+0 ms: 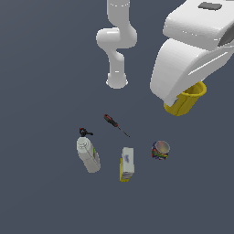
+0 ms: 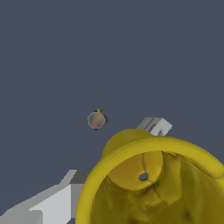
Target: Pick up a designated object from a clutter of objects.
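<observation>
- Yellow cup [image 1: 187, 101] held aloft, tilted, tucked under the arm, well above the worktop [image 1: 41, 192].
- Claw [image 2: 57, 205] clamped on the cup's wall, beside its rim.
- Can [image 1: 160, 150], box [image 1: 127, 163] below.

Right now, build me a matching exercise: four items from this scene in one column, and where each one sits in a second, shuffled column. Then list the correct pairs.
Items
1. yellow cup
2. red-handled screwdriver
3. white spray bottle
4. multicoloured can

Places (exterior view)
A. farthest to the exterior view's left of the four
B. tilted, up against the arm's white end, apart from the other items
C. to the exterior view's right of the yellow-and-white box
D. lying between the robot base and the box

Pairs: 1-B, 2-D, 3-A, 4-C
</observation>
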